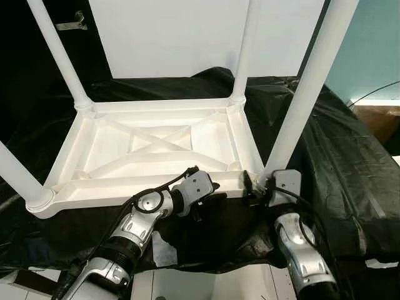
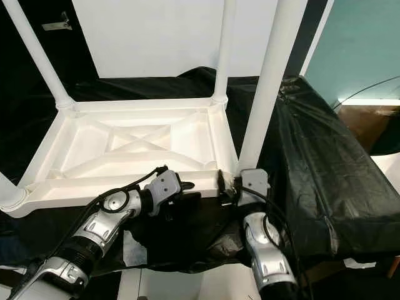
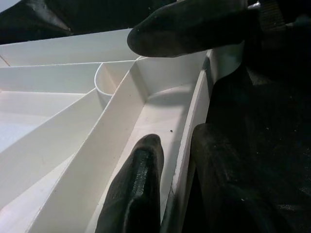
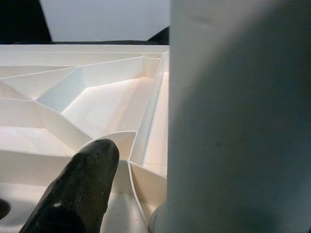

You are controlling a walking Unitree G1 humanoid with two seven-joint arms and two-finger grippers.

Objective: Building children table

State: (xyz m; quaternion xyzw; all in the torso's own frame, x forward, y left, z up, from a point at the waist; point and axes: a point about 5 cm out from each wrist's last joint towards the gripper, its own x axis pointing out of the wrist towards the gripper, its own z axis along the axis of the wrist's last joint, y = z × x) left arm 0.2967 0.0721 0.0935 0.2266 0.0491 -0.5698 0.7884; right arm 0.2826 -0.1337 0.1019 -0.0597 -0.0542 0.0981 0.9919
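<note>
A white plastic children's table (image 1: 125, 184) lies upside down on black cloth, its ribbed underside facing up. Several white legs stand up from its corners. The near right leg (image 1: 300, 106) rises beside my right gripper (image 1: 253, 184), which is open around its base at the corner socket. In the right wrist view one finger (image 4: 82, 184) rests inside the corner while the leg (image 4: 238, 121) hides the other. My left gripper (image 1: 209, 190) is at the near rim, just left of that corner. In the left wrist view its fingers (image 3: 141, 184) straddle the rim wall (image 3: 187, 145) and are shut on it.
Black cloth (image 1: 350, 162) covers the surface under and around the table and drapes to the right. A white panel (image 1: 181, 31) stands behind. A teal wall (image 1: 375, 44) and a brown box (image 1: 381, 122) are at the right. A white scrap (image 1: 164, 250) lies below the near edge.
</note>
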